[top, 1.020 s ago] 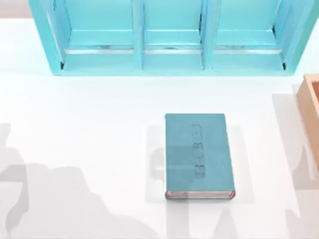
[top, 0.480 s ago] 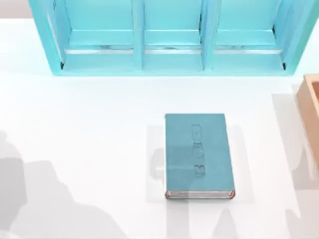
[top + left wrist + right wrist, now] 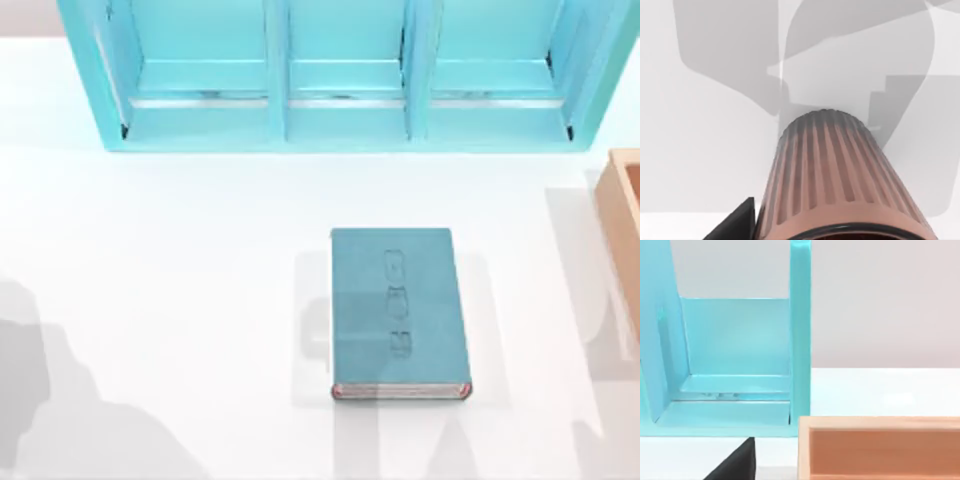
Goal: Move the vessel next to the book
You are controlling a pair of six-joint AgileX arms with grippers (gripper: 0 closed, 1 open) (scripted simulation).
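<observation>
Ribbed pinkish-brown cup (image 3: pixel 840 175) seen close under left wrist camera, above white surface (image 3: pixel 700 150); apparently carried by left gripper, though grip cannot be confirmed. Teal hardcover book (image 3: pixel 398 312) laid flat at surface centre, bare space kept at its sides for placement. Right arm parked facing light-blue shelf unit (image 3: pixel 735 365) and wooden box (image 3: pixel 880 447); its gripper state cannot be told.
</observation>
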